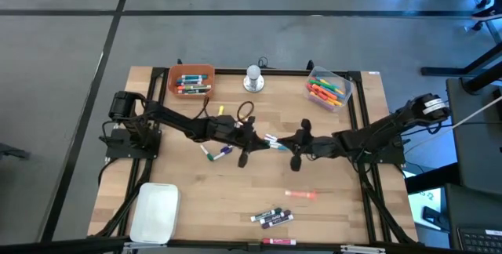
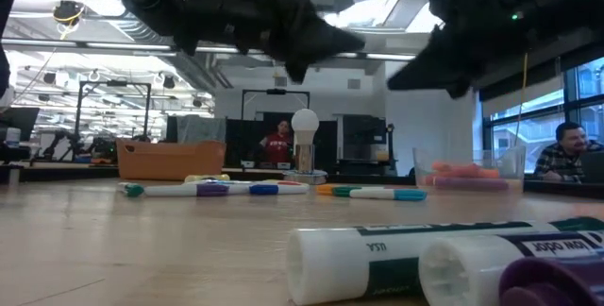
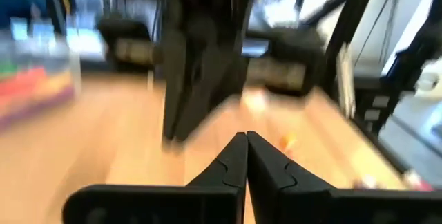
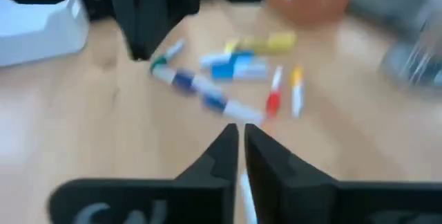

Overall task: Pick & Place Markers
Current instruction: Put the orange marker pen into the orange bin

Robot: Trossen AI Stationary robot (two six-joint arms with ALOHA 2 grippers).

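While both arms meet over the middle of the table (image 1: 157,168), neither seems to be carrying much. The left gripper (image 3: 246,156) has its fingers pressed fully together with nothing between them. The right gripper (image 4: 240,151) is nearly closed too, and a thin white sliver sits in the gap (possibly a marker, can't tell). Loose markers (image 1: 220,151) lie scattered under the two grippers, with more near the front edge (image 1: 271,218). Others sit in the orange bin (image 1: 190,81) and the clear tray (image 1: 328,89) at the back, either side of a silver knob (image 1: 252,78).
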